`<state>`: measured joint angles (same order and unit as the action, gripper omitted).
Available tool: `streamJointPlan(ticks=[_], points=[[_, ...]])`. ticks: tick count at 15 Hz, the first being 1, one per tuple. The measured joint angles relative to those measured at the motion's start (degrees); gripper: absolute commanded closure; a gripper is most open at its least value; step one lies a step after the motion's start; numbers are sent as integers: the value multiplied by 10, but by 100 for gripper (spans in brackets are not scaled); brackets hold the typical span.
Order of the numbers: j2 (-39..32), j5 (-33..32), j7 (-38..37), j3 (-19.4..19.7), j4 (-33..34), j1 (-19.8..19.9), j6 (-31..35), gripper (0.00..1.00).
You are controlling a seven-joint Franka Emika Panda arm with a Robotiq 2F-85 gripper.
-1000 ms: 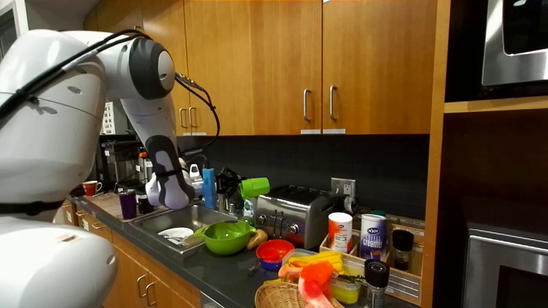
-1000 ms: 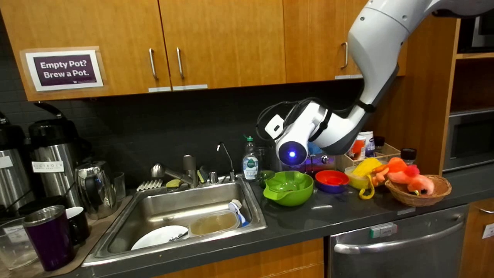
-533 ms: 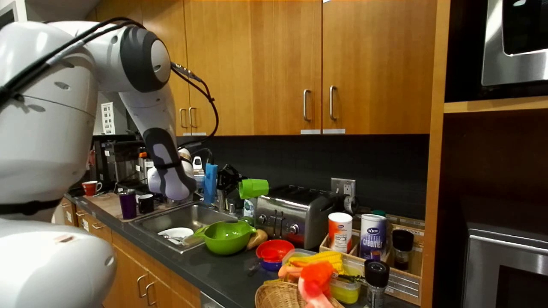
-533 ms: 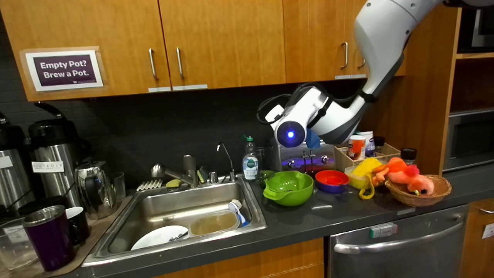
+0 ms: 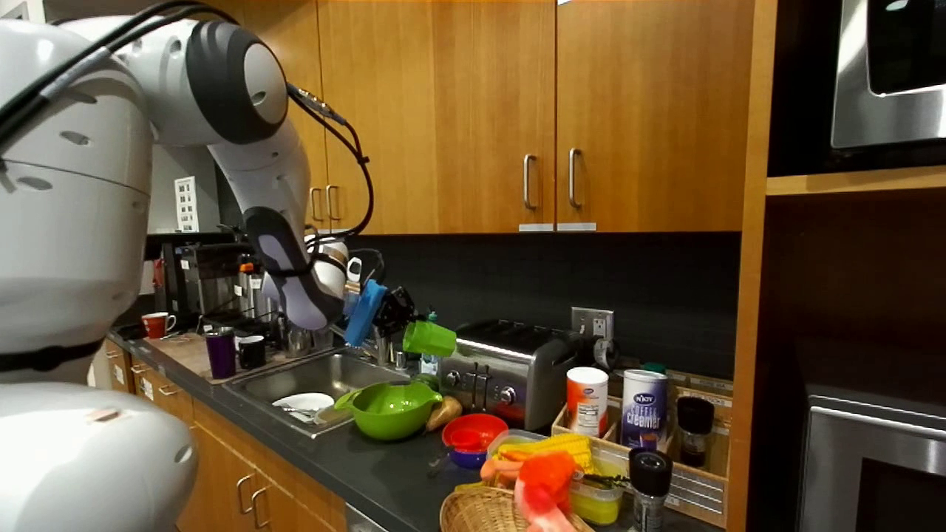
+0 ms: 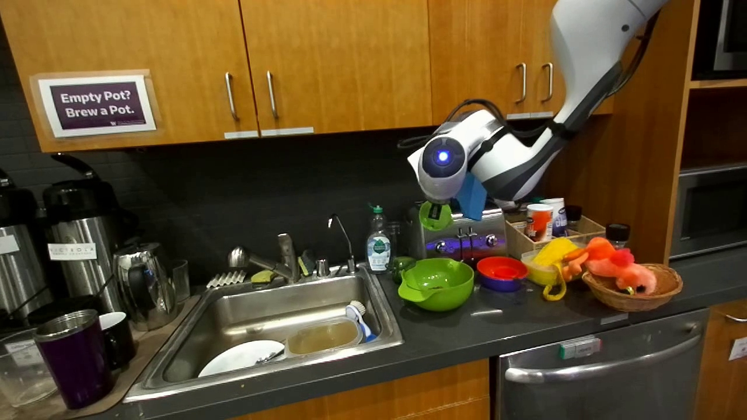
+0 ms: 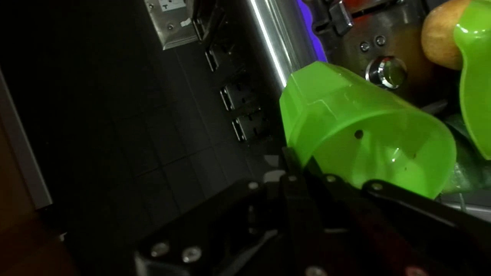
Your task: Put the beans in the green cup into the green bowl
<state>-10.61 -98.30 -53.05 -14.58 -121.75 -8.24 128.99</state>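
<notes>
The rounded white arm (image 5: 74,244) has a dark grey joint collar (image 5: 216,83), looping black cables (image 5: 362,159), a small blue light (image 6: 443,156) and a black gripper (image 7: 300,160) with silvery screws (image 7: 191,253).

Both exterior views fairly bright, warm on the cupboards (image 5: 443,111), backsplash (image 5: 665,281) dark; in an exterior view a blue-white light (image 6: 443,156) glares on the arm (image 6: 508,160), toward 2 o'clock. Wrist view dim, near-black toward 9 o'clock; hard white streak down the toaster (image 7: 291,42) at 12, glints inside the green cup (image 7: 376,132) at 3.
</notes>
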Motion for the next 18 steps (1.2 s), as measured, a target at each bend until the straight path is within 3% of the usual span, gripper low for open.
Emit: streamJointPlan(ticks=[12, 18], points=[[29, 245, 97, 62, 4, 32, 200, 99], [49, 362, 153, 70, -9, 68, 276, 99]])
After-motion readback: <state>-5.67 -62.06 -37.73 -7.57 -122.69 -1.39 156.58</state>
